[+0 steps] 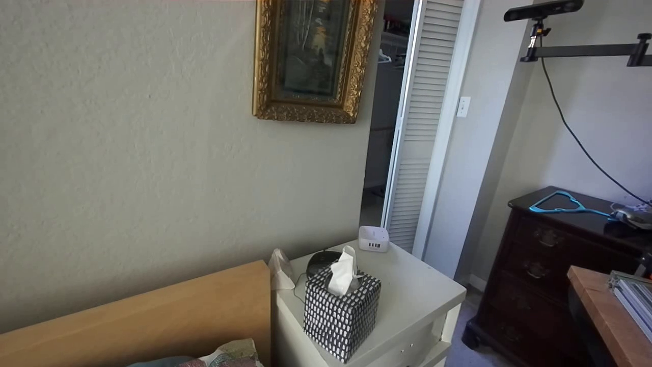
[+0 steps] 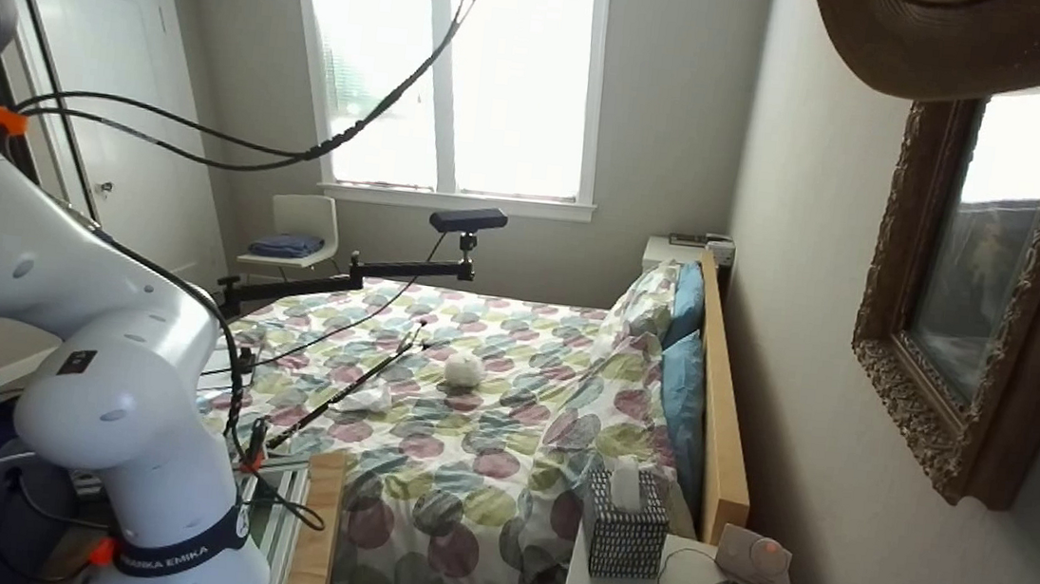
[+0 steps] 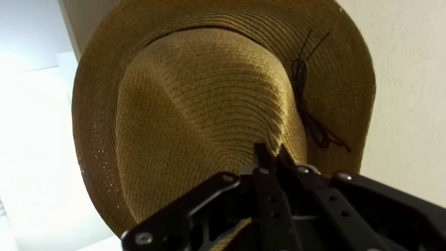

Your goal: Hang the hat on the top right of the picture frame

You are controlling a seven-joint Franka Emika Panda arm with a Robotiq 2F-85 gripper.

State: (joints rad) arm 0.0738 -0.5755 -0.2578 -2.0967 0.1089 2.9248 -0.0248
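Note:
The tan straw hat [image 3: 195, 104] fills most of the wrist view, crown toward the camera, with a dark cord tied round it. My gripper [image 3: 272, 150] is shut on the hat's crown, pinching a fold of straw between its fingertips. In an exterior view, the hat's brim [image 2: 963, 53] shows at the top right, overlapping the upper part of the gilded picture frame [image 2: 908, 224]. I cannot tell whether hat and frame touch. The picture frame [image 1: 305, 111] also hangs on the wall in an exterior view, its top cut off. The gripper is out of both exterior views.
A white nightstand [image 1: 407, 285] with a patterned tissue box [image 1: 341, 311] stands below the frame. A wooden headboard [image 2: 723, 416] runs along the wall. The white robot arm [image 2: 126, 321] and its hanging cables [image 2: 375, 116] are at left. A louvered door [image 1: 423, 122] stands beside the frame.

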